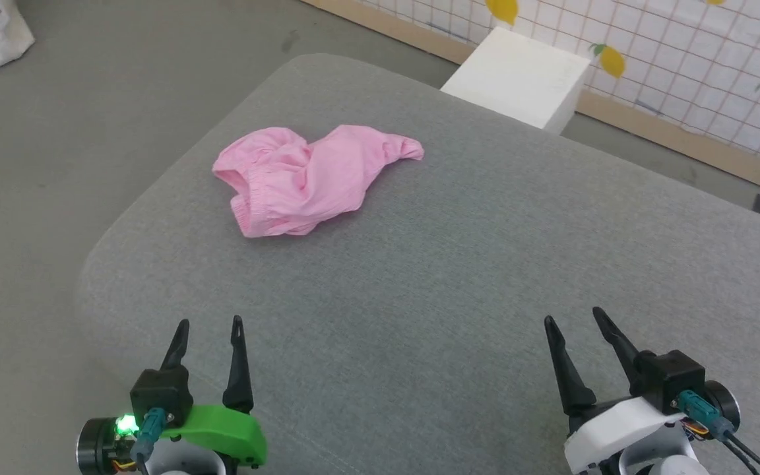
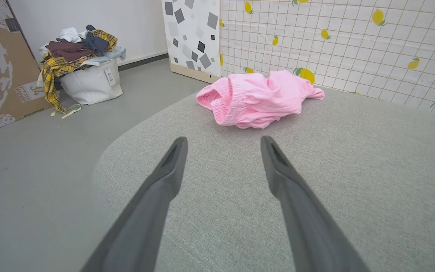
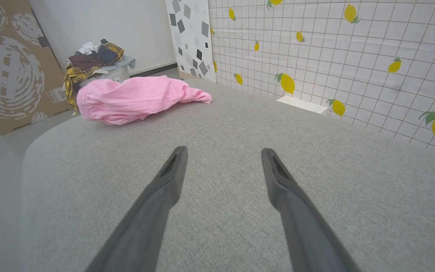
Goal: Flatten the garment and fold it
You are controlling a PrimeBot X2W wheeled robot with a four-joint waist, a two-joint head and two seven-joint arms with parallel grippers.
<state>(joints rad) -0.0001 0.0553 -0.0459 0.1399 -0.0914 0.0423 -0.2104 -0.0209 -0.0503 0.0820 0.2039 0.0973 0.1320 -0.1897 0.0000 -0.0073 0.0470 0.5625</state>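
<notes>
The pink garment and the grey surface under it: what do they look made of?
The garment: thin, soft cloth, matte, probably cotton; crumpled in fine wrinkles, with a gathered elastic waistband. The grey surface: upholstery-like textile, matte, with a fine weave and a rounded, padded-looking edge.

The left gripper held its two long dark fingers wide apart, nothing between them, over a grey woven-fabric padded surface. Beyond the tips and apart from them lay a crumpled light pink thin-fabric garment, gathered waistband toward the camera. At the view's upper left, a white soft bin heaped with mixed clothes sat on the floor, perhaps bearing a paper tag.
</notes>
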